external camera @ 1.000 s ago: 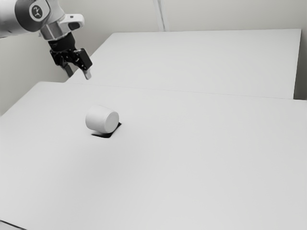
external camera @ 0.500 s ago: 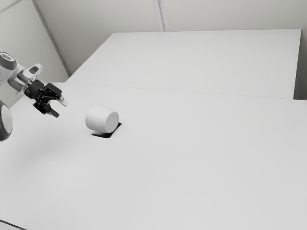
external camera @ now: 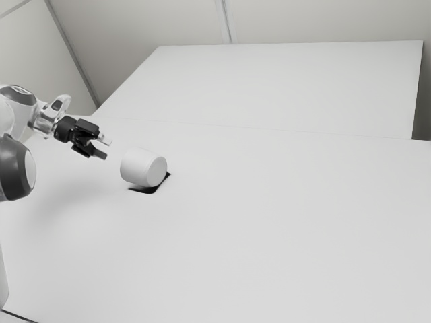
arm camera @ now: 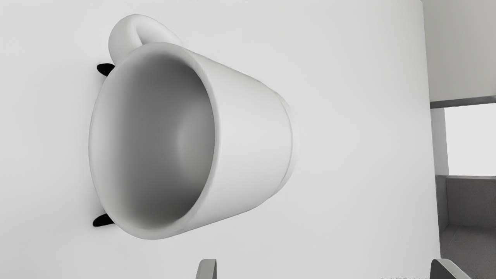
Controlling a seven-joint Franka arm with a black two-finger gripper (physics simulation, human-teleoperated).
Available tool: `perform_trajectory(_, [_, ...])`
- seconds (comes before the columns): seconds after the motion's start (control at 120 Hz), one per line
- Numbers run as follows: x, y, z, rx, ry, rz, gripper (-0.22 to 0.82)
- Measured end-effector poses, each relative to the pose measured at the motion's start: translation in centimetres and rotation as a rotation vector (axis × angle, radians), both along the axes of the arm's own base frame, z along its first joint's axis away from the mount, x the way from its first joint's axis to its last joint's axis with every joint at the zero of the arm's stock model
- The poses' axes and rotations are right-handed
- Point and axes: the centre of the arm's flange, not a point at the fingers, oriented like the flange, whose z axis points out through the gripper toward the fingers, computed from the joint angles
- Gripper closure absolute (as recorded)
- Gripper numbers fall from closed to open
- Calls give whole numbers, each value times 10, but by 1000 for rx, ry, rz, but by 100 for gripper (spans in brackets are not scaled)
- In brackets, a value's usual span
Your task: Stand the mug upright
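Claw (external camera: 104,148): fingers well parted, released, nothing between them; near the mug, not touching it. Mug (external camera: 143,167): on its side on the worktop (external camera: 269,235), mouth toward the claw. Hazards, as judged: an off-line fingertip could strike the rim (arm camera: 217,135) and roll the mug; its tapered wall could slip during righting.

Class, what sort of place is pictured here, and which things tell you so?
Probably a sparse, simulated robot workspace: a robot arm with a two-fingered tool, a broad plain white table, and a lone white mug lying on its side.
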Motion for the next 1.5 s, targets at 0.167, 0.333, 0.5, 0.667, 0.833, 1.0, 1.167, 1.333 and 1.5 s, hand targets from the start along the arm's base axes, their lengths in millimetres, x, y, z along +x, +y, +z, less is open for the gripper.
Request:
perform_trajectory(0.167, [5,-6,4,-11,-40,-30,0])
perform_trajectory(0.333, [9,-6,7,-11,-65,-39,0])
perform_trajectory(0.5, [22,-3,-4,-18,-70,-12,0])
perform_trajectory(0.667, [38,-2,-41,-68,-41,49,0])
perform_trajectory(0.833, [48,2,-63,-85,-5,87,0])
perform_trajectory(1.0, [54,-7,-78,-118,27,104,0])
perform_trajectory(1.167, [55,-15,-83,-148,52,105,0])
perform_trajectory(1.333, [59,-29,-86,-169,70,89,5])
perform_trajectory(1.5, [60,-32,-84,-169,79,86,47])
